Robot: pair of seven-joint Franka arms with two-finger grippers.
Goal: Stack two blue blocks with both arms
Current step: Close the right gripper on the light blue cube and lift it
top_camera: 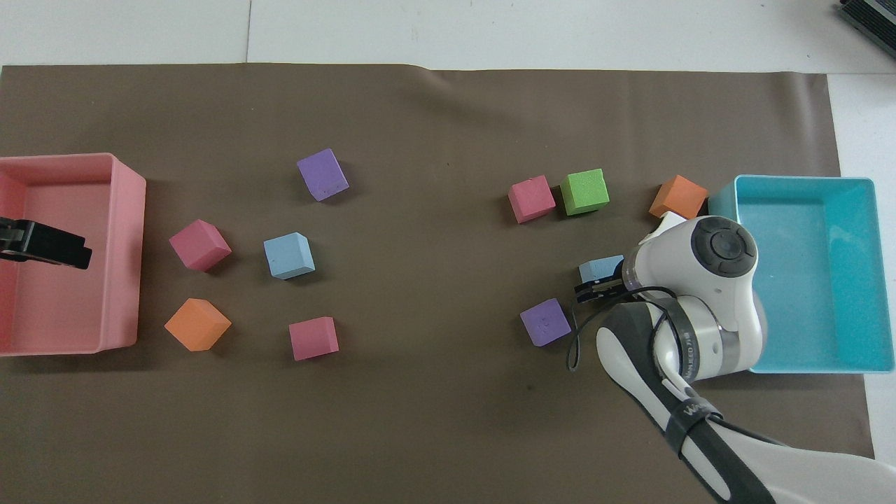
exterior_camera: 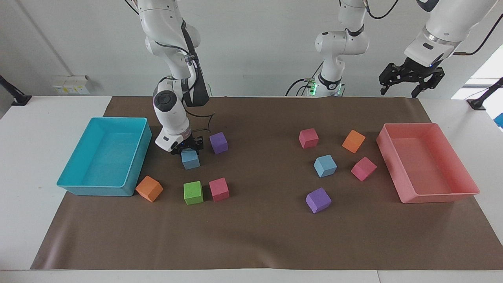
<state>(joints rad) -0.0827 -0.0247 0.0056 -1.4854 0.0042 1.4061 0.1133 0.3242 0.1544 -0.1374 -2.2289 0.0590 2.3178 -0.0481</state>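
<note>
The right gripper (exterior_camera: 188, 149) is lowered onto one blue block (exterior_camera: 190, 160) resting on the surface beside the cyan tray (exterior_camera: 80, 184), near a purple cube (exterior_camera: 218, 142); its jaws are set around the top of that block, though whether they are clamped on it cannot be told. The other blue block (exterior_camera: 325, 166) is found toward the left arm's end of the surface, among pink, orange and purple cubes. The left gripper (exterior_camera: 410, 80) is held high over the edge of the surface near the pink tray (exterior_camera: 440, 195), with its jaws spread apart.
</note>
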